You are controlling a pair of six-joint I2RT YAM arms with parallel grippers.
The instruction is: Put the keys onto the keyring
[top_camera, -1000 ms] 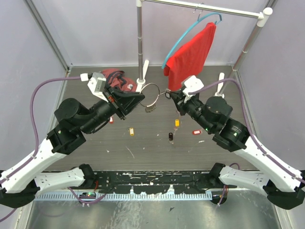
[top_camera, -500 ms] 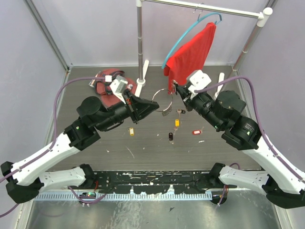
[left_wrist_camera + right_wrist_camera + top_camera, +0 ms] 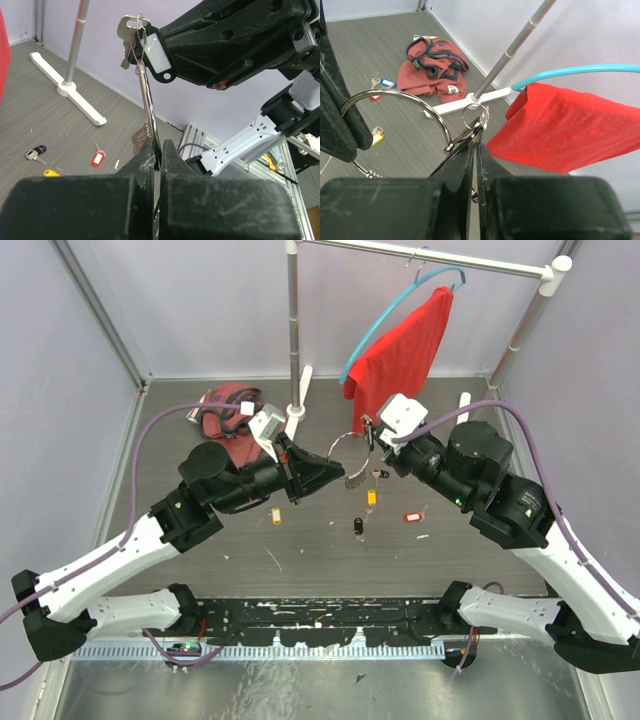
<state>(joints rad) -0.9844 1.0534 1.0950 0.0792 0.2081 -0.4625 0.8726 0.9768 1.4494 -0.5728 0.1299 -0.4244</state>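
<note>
Both arms same build. L arm (image 3: 110, 560) and R arm (image 3: 565, 575): white lower links nearest the base rail (image 3: 320, 615), then black round motor housings and black upper links further from the rail. One purple cable (image 3: 150, 425) per arm, looping on the rail's far side to a white wrist cam block (image 3: 265, 425). L gripper (image 3: 159, 150) and R gripper (image 3: 474, 150): matte black fingers, scuffed, white specks.

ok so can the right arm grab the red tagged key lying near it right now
Probably not yet: the right claw is shut on a black-tagged key at the keyring, so its grip is taken. The red-tagged key itself lies uncovered.
</note>
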